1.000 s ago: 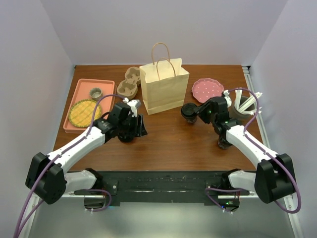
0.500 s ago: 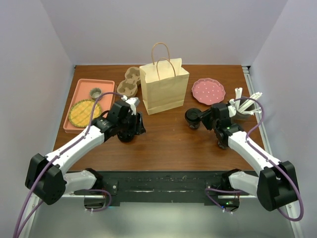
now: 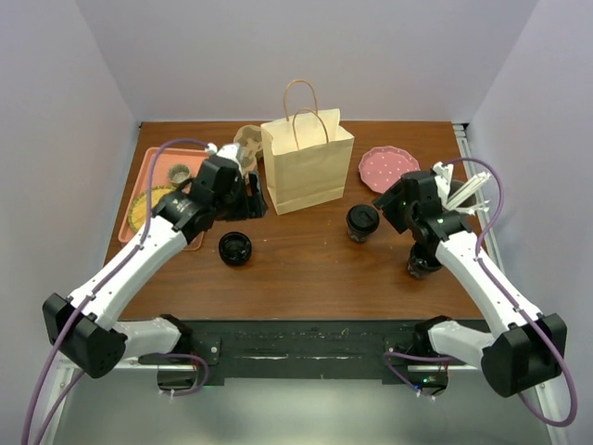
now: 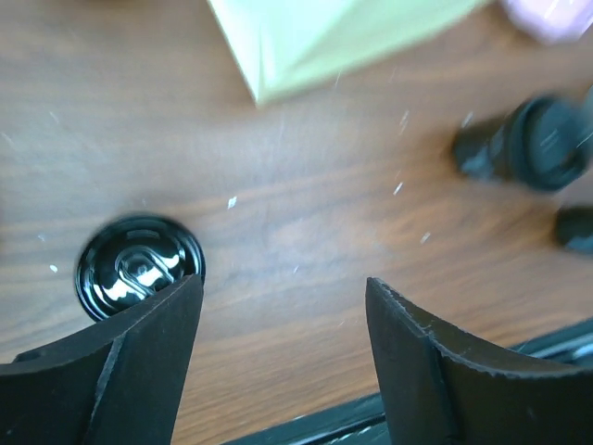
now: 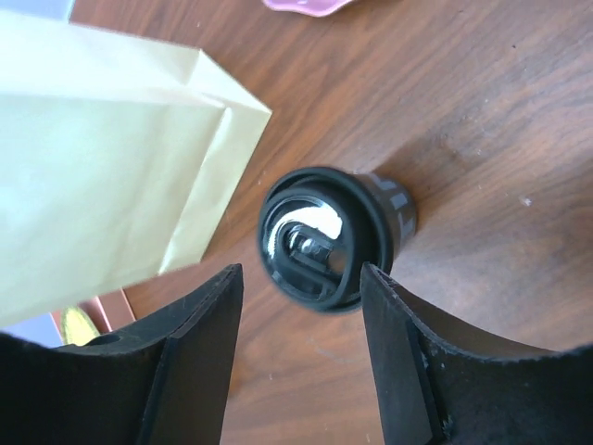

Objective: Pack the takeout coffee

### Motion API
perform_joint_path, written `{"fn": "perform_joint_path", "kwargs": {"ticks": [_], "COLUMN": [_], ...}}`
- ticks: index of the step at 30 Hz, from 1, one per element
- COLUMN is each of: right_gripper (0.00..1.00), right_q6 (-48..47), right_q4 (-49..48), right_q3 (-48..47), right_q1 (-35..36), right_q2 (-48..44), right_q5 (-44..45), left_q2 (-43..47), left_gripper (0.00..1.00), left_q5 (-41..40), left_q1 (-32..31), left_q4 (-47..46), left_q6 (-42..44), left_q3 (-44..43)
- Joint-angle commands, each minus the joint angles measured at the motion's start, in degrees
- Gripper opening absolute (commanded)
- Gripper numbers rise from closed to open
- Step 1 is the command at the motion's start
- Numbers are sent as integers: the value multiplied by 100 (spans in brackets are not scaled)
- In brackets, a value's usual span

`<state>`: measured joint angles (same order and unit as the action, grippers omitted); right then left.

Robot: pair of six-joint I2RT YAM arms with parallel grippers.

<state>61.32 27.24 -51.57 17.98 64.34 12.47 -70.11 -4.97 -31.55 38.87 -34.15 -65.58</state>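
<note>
Two black coffee cups and a loose black lid are on the table. The lid is at the front left and shows beside my left finger in the left wrist view. One cup stands right of the paper bag. The other is partly hidden by my right arm. My left gripper is open and empty, raised near the bag's left corner. My right gripper is open, just right of and above the middle cup, not touching it.
A tan pulp cup carrier sits left of the bag, partly hidden by my left arm. A pink tray holds a yellow dish and a small cup at far left. A pink plate and a white holder are at the right.
My left gripper let go of the front-left lid and rose back toward the bag. My right gripper set the middle cup down, opened and drew back to the right.
</note>
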Motion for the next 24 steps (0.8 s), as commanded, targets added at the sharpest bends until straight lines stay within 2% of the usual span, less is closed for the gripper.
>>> {"fn": "perform_joint_path", "kwargs": {"ticks": [1, 2, 5, 9, 12, 15, 20, 23, 24], "right_gripper": [57, 56, 55, 55, 55, 56, 56, 56, 56], "right_q6": [-936, -1138, -1938, -2632, -2809, -3011, -3293, -3504, -3574], "right_q4": [808, 1139, 1818, 2065, 2267, 2461, 2706, 2830, 2848], "right_q3": [-897, -1247, -1793, -1918, -1997, -2137, -2471, -2620, -2639], "right_q1": [4, -5, 118, 136, 127, 136, 127, 136, 127], "right_q2": [288, 412, 545, 89, -149, -185, -149, -114, -114], "right_q5": [-410, -725, -860, -1140, -1229, -1396, -1519, -1467, -1458], "left_q2": [-396, -573, -1381, -2383, -3165, -3685, -3949, -4037, -4037], "left_gripper": [73, 72, 68, 62, 60, 57, 55, 50, 45], "left_q5": [-819, -952, -1304, -1524, -1787, -1937, -2447, -2614, -2614], "left_q1": [35, 52, 114, 158, 167, 167, 167, 167, 167], "left_q4": [331, 462, 630, 744, 1078, 1254, 1246, 1298, 1290], "left_q6": [-425, -521, -619, -567, -461, -356, -356, -277, -241], "left_q3": [-1428, -2049, -3254, -4540, -5445, -5790, -5606, -5623, -5615]}}
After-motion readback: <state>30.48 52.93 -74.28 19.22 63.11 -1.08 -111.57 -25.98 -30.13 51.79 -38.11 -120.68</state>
